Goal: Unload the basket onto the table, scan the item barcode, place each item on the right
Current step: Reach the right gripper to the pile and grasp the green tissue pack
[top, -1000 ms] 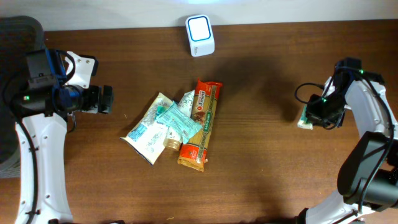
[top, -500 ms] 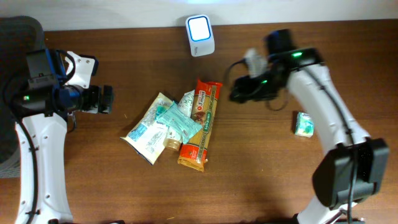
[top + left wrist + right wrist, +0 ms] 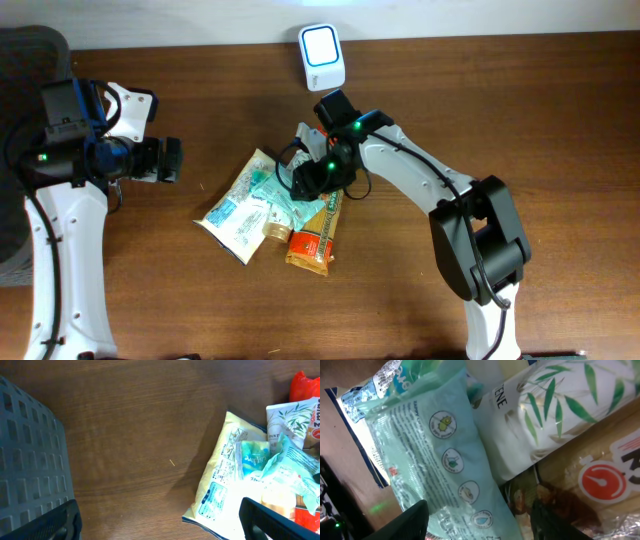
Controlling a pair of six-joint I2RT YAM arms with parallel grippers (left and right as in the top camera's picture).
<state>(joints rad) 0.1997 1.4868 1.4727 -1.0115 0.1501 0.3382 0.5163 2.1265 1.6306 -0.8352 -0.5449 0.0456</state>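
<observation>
A pile of items lies mid-table: a pale yellow pouch [image 3: 232,212], a teal wipes pack [image 3: 283,196], a white tube [image 3: 301,158] and a red-and-gold snack packet [image 3: 318,228]. The white scanner [image 3: 322,57] with a lit screen stands at the back edge. My right gripper [image 3: 310,180] hovers low over the pile. It is open, its fingers either side of the teal wipes pack [image 3: 447,460], beside the white tube [image 3: 545,420] and the snack packet [image 3: 600,485]. My left gripper [image 3: 171,160] is open and empty, left of the pouch [image 3: 225,485]. I cannot make out a barcode.
A grey plastic basket [image 3: 30,45] stands at the table's left side, also seen in the left wrist view. Bare wood lies between my left gripper and the pile. The right arm [image 3: 420,175] stretches across the table's centre right.
My right arm swung from the table's right side to the pile, leaving a small green item there. Its jaws went from shut to open. The left arm stayed still.
</observation>
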